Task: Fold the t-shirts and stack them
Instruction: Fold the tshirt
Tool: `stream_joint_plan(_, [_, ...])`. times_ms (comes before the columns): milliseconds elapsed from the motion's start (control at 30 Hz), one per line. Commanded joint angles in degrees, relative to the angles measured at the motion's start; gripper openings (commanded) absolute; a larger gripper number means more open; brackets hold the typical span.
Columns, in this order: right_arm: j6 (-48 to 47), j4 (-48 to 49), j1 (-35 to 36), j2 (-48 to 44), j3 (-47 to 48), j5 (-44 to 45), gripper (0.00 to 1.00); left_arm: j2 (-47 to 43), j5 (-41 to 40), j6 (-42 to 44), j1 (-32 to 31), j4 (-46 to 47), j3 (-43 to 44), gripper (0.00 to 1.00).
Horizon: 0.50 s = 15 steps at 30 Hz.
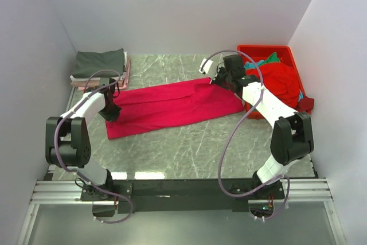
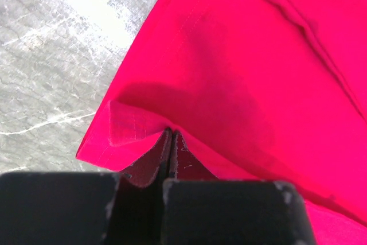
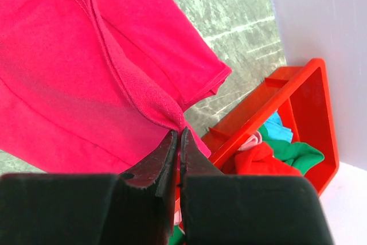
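Crimson-pink t-shirt (image 1: pixel 172 107), laid across the middle of the bench (image 1: pixel 189 147), is pinched at its left end by the left pincer (image 2: pixel 170 135) and at its right end by the right pincer (image 3: pixel 179 136); a fold is judged in hand, for which both ends must next be let go, the left one first.

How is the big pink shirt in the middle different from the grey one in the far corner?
The pink shirt lies spread in a long strip on the table; the grey shirt is folded into a compact rectangle. The pink shirt lies alone; the grey shirt tops a stack of folded ones. Jaws pinch the pink shirt at both ends; nothing touches the grey shirt. Both are plain cloth.
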Motion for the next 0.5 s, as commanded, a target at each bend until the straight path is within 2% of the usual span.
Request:
stream_joint_plan(0, [0.9, 2.3, -0.8, 1.0, 2.6, 0.7, 0.0, 0.7, -2.1, 1.3, 0.4, -0.4, 1.8, 0.0])
stream_joint_plan(467, [1.3, 2.2, -1.1, 2.5, 3.6, 0.9, 0.0, 2.7, -3.3, 2.5, 0.4, -0.5, 3.8, 0.0])
